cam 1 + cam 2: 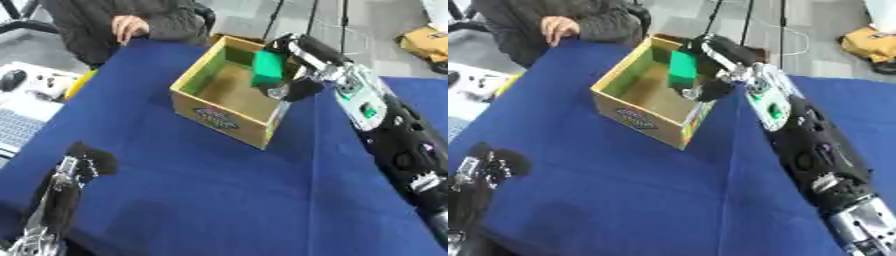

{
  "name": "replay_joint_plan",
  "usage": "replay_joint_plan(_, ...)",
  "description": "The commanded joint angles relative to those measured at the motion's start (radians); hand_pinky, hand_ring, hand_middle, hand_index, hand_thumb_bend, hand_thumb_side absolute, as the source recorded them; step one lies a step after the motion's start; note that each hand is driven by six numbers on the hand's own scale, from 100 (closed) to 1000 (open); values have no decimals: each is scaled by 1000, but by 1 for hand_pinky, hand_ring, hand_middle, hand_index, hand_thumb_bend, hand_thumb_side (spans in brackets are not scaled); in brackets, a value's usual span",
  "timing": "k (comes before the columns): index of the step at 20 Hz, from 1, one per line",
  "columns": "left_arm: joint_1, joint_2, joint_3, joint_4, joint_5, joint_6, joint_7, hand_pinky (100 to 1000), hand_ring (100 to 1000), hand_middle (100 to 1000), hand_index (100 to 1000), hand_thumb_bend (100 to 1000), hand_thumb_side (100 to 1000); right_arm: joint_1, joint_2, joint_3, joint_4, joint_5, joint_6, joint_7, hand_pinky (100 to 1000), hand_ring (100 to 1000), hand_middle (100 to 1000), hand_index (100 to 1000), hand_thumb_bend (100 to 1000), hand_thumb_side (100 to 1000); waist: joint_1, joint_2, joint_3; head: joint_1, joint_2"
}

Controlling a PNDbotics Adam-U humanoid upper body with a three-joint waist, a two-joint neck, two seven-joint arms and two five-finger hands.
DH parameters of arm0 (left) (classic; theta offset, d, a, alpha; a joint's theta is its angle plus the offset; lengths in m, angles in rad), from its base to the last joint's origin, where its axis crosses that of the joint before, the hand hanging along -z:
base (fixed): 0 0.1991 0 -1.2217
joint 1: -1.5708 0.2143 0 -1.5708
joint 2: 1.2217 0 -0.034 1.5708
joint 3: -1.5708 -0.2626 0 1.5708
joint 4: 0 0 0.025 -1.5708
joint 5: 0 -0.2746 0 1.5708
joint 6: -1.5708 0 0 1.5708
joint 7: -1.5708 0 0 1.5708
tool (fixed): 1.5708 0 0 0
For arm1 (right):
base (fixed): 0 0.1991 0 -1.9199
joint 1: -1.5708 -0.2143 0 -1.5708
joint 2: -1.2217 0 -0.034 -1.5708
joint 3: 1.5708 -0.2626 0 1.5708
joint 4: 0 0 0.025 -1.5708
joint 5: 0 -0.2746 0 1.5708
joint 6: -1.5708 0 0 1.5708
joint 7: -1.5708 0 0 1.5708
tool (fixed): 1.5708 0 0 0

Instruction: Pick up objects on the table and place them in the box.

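1. The right hand (293,75) is reaching in from the right side and hanging over the open box (203,113), its fingers curling around a green block (268,67) and gripping it.
2. The green block is sitting upright in that grip, above the box's inside near the far right wall; whether it is touching the floor or wall of the box cannot be told.
3. The box, made of cardboard with a printed label on its near face, is resting on the blue tablecloth (219,190), and its brown floor is showing nothing else inside that can be made out.
4. The left hand (77,167) is resting idle near the lower left corner, its fingers relaxed and holding nothing.
5. Judging by this, the placing step is under way: the block is already over the opening but not yet let go.
6. The next move is likely calling for lowering the block a little clear of the right wall, then spreading the fingers so it is dropping onto the floor of the box, and lifting the hand straight out without catching the rim.
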Motion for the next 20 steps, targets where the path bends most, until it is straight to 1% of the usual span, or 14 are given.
replay_joint_plan(1, -14, 0, -1, -15, 4, -1, -5, 670, 633, 564, 616, 382, 1000, -21, 9, 18, -17, 55, -42, 33, 689, 703, 452, 600, 110, 353, 3, -12, -5, -8, -10)
replay_joint_plan(2, -15, -1, -1, -15, 4, 0, -6, 670, 633, 564, 616, 382, 1000, -18, 13, 25, -22, 72, -58, 48, 707, 728, 494, 658, 121, 389, 2, -11, -7, -8, -9)
replay_joint_plan(4, -16, -2, -1, -15, 3, 0, -6, 670, 634, 564, 616, 383, 1000, -14, 18, 33, -32, 101, -90, 80, 738, 763, 583, 734, 152, 459, 0, -11, -11, -8, -8)
replay_joint_plan(7, -15, -2, 0, -14, 2, 0, -6, 670, 634, 564, 616, 384, 1000, -11, 21, 34, -42, 119, -116, 108, 763, 789, 690, 792, 209, 529, -1, -13, -15, -8, -7)
replay_joint_plan(10, -15, -1, 1, -13, 2, 1, -5, 671, 634, 564, 616, 384, 1000, -7, 11, 32, -53, 116, -123, 108, 781, 816, 798, 845, 253, 595, -2, -14, -18, -7, -7)
replay_joint_plan(14, -15, 0, 2, -13, 2, 1, -5, 671, 634, 564, 616, 384, 1000, 7, -16, 34, -71, 98, -117, 93, 792, 835, 844, 868, 237, 614, -3, -15, -25, -6, -9)
replay_joint_plan(15, -15, 0, 2, -13, 2, 1, -5, 671, 634, 564, 616, 384, 1000, 10, -22, 34, -77, 92, -113, 89, 804, 850, 882, 886, 199, 636, -4, -15, -27, -6, -9)
replay_joint_plan(16, -15, 0, 2, -13, 2, 1, -5, 671, 634, 564, 616, 385, 1000, 13, -27, 35, -82, 87, -109, 85, 804, 851, 887, 886, 201, 631, -4, -15, -28, -6, -8)
replay_joint_plan(17, -15, 0, 3, -13, 2, 1, -5, 671, 634, 564, 616, 384, 1000, 15, -32, 36, -87, 82, -105, 82, 804, 852, 891, 887, 179, 633, -4, -15, -30, -6, -8)
replay_joint_plan(18, -15, 0, 3, -13, 2, 1, -5, 671, 634, 563, 616, 384, 1000, 16, -34, 35, -92, 77, -99, 77, 802, 850, 888, 883, 132, 636, -3, -16, -31, -6, -8)
replay_joint_plan(19, -14, 0, 3, -13, 2, 1, -4, 672, 634, 563, 616, 385, 1000, 18, -35, 33, -98, 69, -93, 69, 798, 844, 872, 867, 122, 620, -2, -16, -34, -6, -7)
replay_joint_plan(20, -14, 0, 4, -12, 2, 1, -4, 672, 634, 563, 616, 385, 1000, 20, -37, 32, -107, 59, -87, 58, 791, 832, 830, 848, 100, 611, -1, -17, -38, -5, -7)
